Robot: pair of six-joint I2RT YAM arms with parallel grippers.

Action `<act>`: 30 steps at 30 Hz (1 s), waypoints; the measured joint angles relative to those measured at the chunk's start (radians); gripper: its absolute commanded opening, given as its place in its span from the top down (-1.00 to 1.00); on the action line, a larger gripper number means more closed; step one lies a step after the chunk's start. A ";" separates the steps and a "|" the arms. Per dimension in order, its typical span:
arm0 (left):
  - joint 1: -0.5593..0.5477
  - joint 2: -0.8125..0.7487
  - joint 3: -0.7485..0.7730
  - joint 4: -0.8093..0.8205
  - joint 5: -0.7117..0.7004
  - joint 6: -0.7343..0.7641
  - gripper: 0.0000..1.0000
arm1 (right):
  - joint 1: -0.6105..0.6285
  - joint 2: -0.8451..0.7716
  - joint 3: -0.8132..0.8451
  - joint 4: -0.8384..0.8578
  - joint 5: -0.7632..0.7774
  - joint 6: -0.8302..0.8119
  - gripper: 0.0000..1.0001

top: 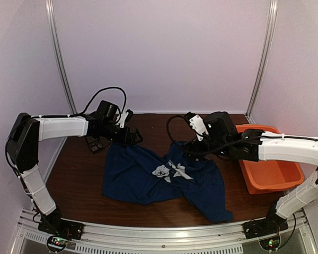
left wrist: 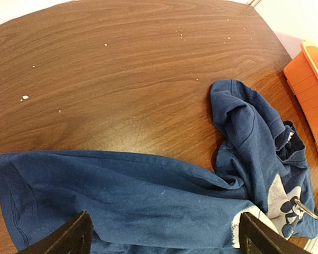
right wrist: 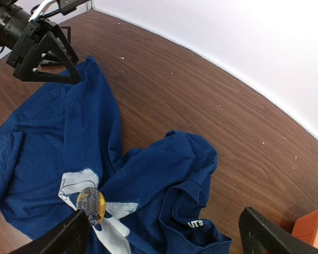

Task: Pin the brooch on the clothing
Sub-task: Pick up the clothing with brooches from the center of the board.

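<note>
The left arm (top: 63, 127) rises from its base, bends at the elbow and runs level toward the middle, with its wrist tipped downward. The left jaws stand wide apart, their fingers (left wrist: 69, 238) at the two lower corners of the wrist view. The right arm (top: 291, 149) mirrors this, forearm level and wrist bent down. The right jaws are also spread wide, their fingers (right wrist: 63, 238) far to either side. The left jaws sit to the left of the right jaws, well apart. From above, the right fingertips seem hidden beneath the wrist.
</note>
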 measured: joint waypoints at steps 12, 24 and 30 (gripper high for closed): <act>0.000 -0.012 -0.009 0.007 -0.001 0.000 -0.95 | -0.101 -0.035 -0.029 0.042 -0.046 0.084 -1.00; 0.000 -0.014 -0.011 0.022 0.001 0.000 -0.95 | -0.145 -0.035 -0.033 0.042 -0.058 0.132 -1.00; 0.000 -0.014 -0.011 0.022 0.001 0.000 -0.95 | -0.152 -0.027 -0.035 0.042 -0.068 0.143 -1.00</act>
